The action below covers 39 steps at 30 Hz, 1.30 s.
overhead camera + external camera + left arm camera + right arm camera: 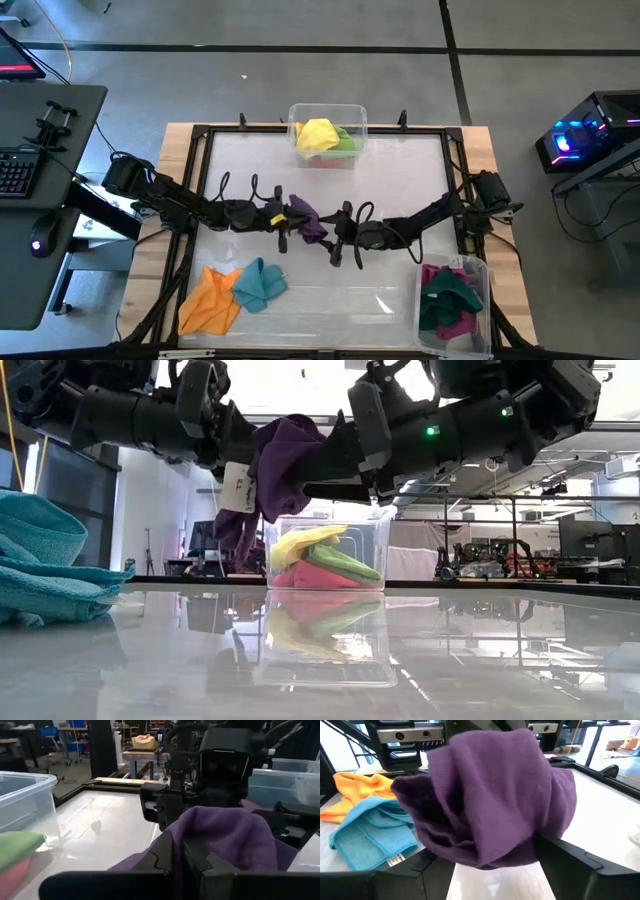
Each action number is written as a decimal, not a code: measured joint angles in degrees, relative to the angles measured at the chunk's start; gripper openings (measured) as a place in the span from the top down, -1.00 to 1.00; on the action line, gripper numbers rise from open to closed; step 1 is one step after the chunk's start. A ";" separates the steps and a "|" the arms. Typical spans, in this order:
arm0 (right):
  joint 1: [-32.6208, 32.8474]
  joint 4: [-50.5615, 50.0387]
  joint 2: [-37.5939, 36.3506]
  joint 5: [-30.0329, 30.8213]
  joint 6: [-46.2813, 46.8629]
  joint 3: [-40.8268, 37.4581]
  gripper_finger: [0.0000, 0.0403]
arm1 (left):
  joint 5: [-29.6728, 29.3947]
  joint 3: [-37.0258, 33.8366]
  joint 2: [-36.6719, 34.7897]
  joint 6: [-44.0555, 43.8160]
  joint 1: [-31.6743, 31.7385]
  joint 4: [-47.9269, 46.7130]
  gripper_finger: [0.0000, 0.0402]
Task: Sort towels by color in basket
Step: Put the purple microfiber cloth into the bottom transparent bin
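Observation:
A purple towel (pixel 306 222) hangs in the air over the middle of the table, between my two grippers. My left gripper (pixel 283 218) comes from the table's left and is shut on it. My right gripper (pixel 340 236) comes from the right, its fingers wide apart on either side of the bunched towel (pixel 490 795). An orange towel (pixel 209 301) and a teal towel (pixel 260 284) lie crumpled on the table near its near left corner. Yellow, light green and pink towels lie in the far basket (pixel 327 112). Dark green and magenta towels lie in the near right basket (pixel 480 270). My left gripper pinches a bunched part of the purple towel (pixel 220 827) between its two shut fingers (pixel 172 862), which lie level and point toward the table's right. The cloth folds over the fingertips and hides the place of contact. The towel hangs slack, lifted clear of the table (pixel 285 460). My right gripper has the towel between its spread fingers (pixel 570 857); whether they touch it, I cannot tell.
The far basket stands at the middle of the table's far edge, the other at the near right corner. A black frame (pixel 205 135) runs round the table top. Bare table lies between the arms and the far basket.

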 joint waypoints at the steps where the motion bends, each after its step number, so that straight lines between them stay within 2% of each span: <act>1: -0.01 0.05 0.00 -0.08 -0.17 0.00 -0.32 | 0.12 0.00 0.00 0.03 0.00 0.29 0.98; 7: -0.03 0.53 -0.02 -0.85 -1.55 0.19 -0.31 | 1.96 0.00 0.00 1.10 0.00 1.39 0.98; 12: -0.03 0.36 0.26 -0.93 -4.40 2.29 -0.23 | 2.76 0.02 -0.07 3.19 0.00 3.00 0.94; 15: -0.08 -1.73 0.26 -0.91 -4.61 3.50 -0.15 | 2.88 0.02 -0.07 3.91 -0.02 3.80 0.81; 20: -0.43 -3.75 0.28 -0.49 -4.68 4.09 0.04 | 2.90 0.07 -0.09 4.10 -0.02 4.24 0.48; 26: -0.47 -4.14 0.28 0.06 -4.57 4.09 0.39 | 2.90 0.07 -0.21 5.27 -0.44 4.17 0.16; 30: 1.11 -4.71 0.31 7.95 -4.68 4.09 0.72 | 2.43 0.07 -1.97 7.08 -1.61 3.14 0.10; 33: 3.05 -7.55 0.31 15.40 -4.75 4.09 0.91 | -0.33 0.07 -5.30 8.94 -2.84 -1.50 0.10; 39: 8.81 -11.43 -2.18 27.30 -4.66 4.09 0.84 | -11.20 0.07 -14.41 9.10 -5.52 -18.05 0.10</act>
